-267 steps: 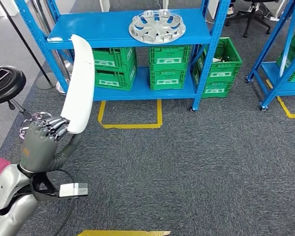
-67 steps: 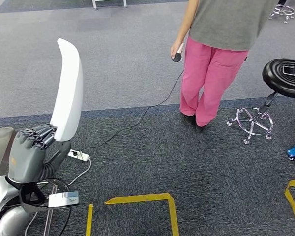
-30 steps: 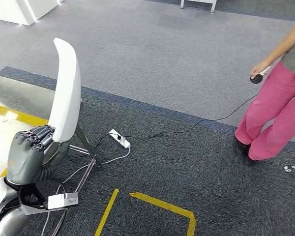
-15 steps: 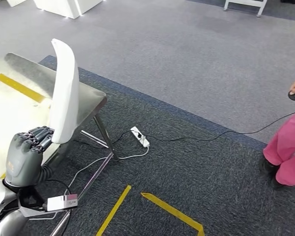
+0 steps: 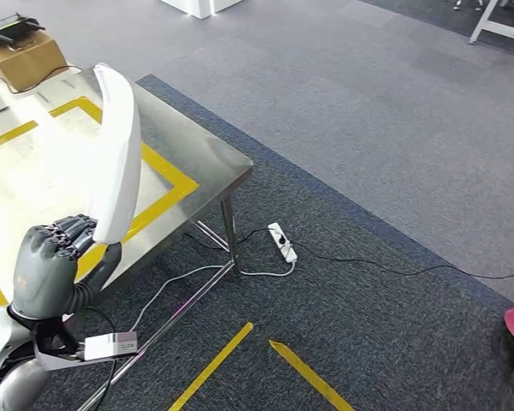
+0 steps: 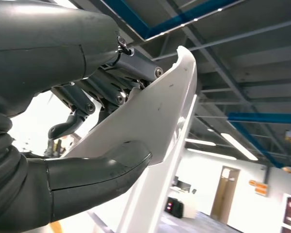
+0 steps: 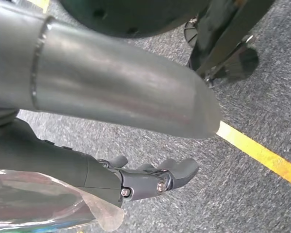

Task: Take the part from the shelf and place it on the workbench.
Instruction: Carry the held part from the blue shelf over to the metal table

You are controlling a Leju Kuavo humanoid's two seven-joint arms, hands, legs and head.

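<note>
Since the earlier frames the whole view has swung round: the blue shelf has slid out of frame and the person in pink trousers almost out of it, and the steel bench (image 5: 196, 150) has come in from the left, which is the camera turning with the robot, not the things moving. The white part has kept its place in the left robot hand throughout.

The bench is the largest thing here, a steel top marked with a yellow tape rectangle (image 5: 167, 175), its near corner towards the robot. On its far edge sits a brown cardboard box (image 5: 25, 60) with a dark device on top; what is inside it I cannot tell. No other container shows.

The white part (image 5: 117, 158), a long curved panel, stands nearly upright in the left robot hand (image 5: 47, 265), gripped at its lower end, and in the head view its upper half overlaps the bench top. The left wrist view shows the fingers (image 6: 100, 92) on one face and the thumb under the other. The right robot hand (image 7: 151, 179) hangs over the carpet, fingers loosely extended, holding nothing.

The step in hand looks like the carry, close to its end. The next move probably calls for closing on the bench, lowering the part inside the yellow rectangle, and then letting go.
</note>
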